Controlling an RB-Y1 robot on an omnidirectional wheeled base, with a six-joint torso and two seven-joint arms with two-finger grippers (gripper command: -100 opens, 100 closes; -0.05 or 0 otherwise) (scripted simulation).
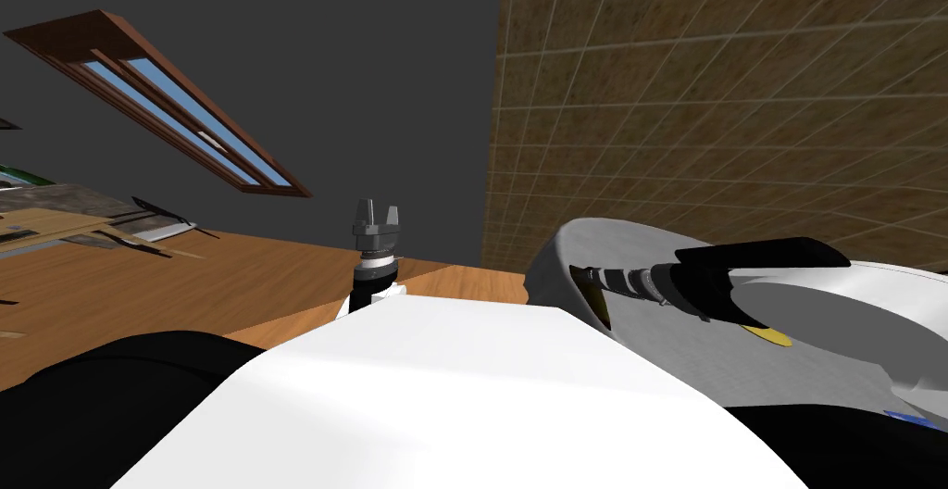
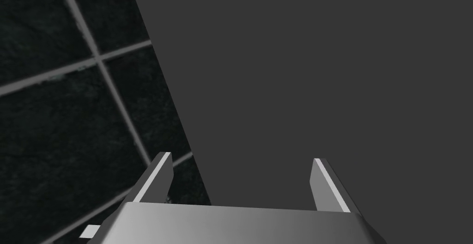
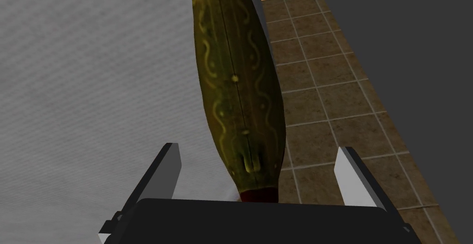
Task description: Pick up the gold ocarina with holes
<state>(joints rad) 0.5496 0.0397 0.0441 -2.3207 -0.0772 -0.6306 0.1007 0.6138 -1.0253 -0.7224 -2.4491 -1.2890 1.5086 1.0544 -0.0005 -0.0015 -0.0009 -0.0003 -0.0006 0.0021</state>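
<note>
Brown wood-grain surface (image 1: 185,280) spreads across the left, and above its far edge the left end effector (image 1: 377,207) points up, its fingers wide apart and holding nothing. Further right, the right arm (image 1: 639,282) reaches into a pale grey rounded shell (image 1: 592,252). There the right end effector (image 3: 258,151) is spread open around the olive-gold ocarina (image 3: 238,84), with neither finger touching it.

One gold-green ocarina (image 3: 238,84), right between the right gripper's (image 3: 258,149) two spread fingers. Two grippers in all, counting the left gripper (image 2: 240,157), with two fingers apiece. One window (image 1: 176,113).
</note>
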